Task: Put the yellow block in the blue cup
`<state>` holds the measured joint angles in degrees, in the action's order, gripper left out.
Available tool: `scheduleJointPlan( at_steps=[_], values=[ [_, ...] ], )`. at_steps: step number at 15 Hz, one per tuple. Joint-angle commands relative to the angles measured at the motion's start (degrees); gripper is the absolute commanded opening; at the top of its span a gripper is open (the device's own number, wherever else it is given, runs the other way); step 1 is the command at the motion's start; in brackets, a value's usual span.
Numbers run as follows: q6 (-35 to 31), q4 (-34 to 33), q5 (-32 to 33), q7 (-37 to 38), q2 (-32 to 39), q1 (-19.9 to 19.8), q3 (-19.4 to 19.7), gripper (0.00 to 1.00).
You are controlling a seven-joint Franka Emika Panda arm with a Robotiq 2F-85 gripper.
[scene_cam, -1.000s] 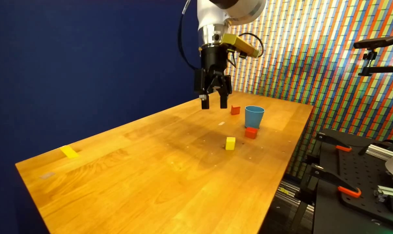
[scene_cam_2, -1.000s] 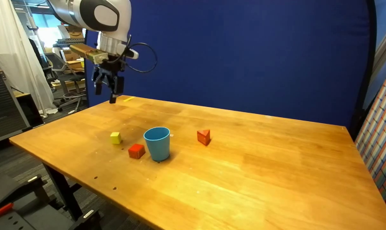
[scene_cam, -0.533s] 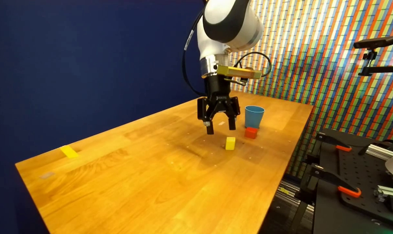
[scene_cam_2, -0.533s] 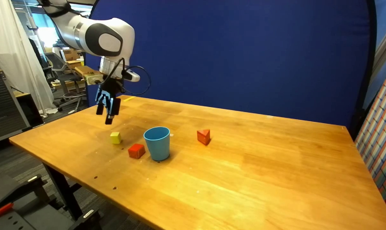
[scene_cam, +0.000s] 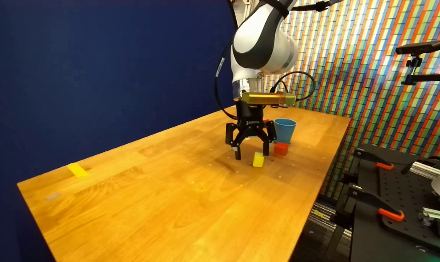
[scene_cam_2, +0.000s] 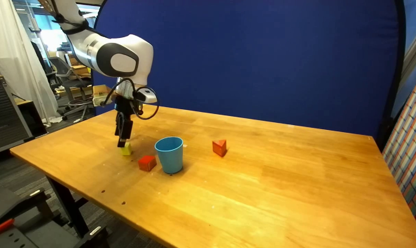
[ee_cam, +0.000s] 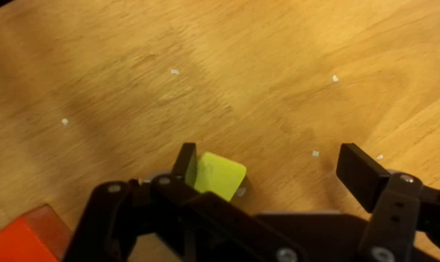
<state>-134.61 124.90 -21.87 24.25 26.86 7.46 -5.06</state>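
The small yellow block sits on the table in both exterior views, partly behind a finger in an exterior view. My gripper is open, low over the table, its fingers around the block's place. In the wrist view my gripper has the yellow block between its fingers, close against the left finger and well apart from the right one. I cannot tell whether that finger touches it. The blue cup stands upright on the table and also shows in an exterior view. It is out of the wrist view.
A red block lies between the yellow block and the cup, near the cup's base. It shows at the lower left of the wrist view. A red triangular block stands beyond the cup. A yellow tape strip lies near the table edge.
My gripper has come down from high above the table to the yellow block, staying open. The yellow block seems to have turned or shifted very slightly. The cup and red blocks have not moved.
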Motion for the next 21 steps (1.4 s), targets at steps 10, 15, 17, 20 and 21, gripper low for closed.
scheduleJointPlan(
  at_steps=[10,15,17,20,21],
  values=[
    [-0.3,1.8,-1.5,7.3,-1.3,-0.9,3.6,0.74],
    [-0.5,1.6,-3.0,5.5,-1.4,-1.8,3.0,0.35],
    [-0.5,1.5,-4.8,2.8,-1.8,-3.0,2.1,0.20],
    [-1.2,3.5,-4.5,1.6,-6.0,-3.7,3.3,0.09],
    [-1.6,4.4,-3.0,3.1,-8.1,-3.4,4.5,0.09]
  ],
)
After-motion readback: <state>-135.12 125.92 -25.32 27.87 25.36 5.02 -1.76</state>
